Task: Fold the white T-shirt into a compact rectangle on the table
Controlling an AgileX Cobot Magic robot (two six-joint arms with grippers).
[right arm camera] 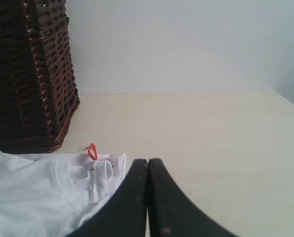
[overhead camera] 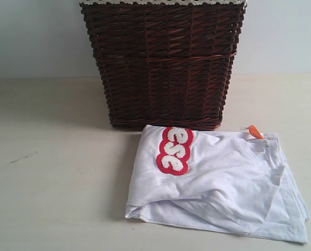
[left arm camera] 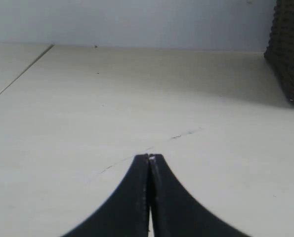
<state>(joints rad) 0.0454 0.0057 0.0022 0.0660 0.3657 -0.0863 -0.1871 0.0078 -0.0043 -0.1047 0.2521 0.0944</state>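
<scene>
bare table (overhead camera: 45, 172) left of the shirt (overhead camera: 218, 183), open table (right arm camera: 211, 148) right, wicker basket (overhead camera: 163, 63) blocking behind

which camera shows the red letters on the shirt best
The exterior view: the red-outlined letters lie in plain sight on the white T-shirt. The right wrist view shows only the shirt's collar end, no letters; the left wrist view shows no shirt.

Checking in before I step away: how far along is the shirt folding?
Done: the white T-shirt lies on the table before the wicker basket, doubled over in layers. In hand: nothing; the left claw and right claw are both shut and empty. Left: its edges are uneven and rumpled, so it is not a compact rectangle yet.
</scene>
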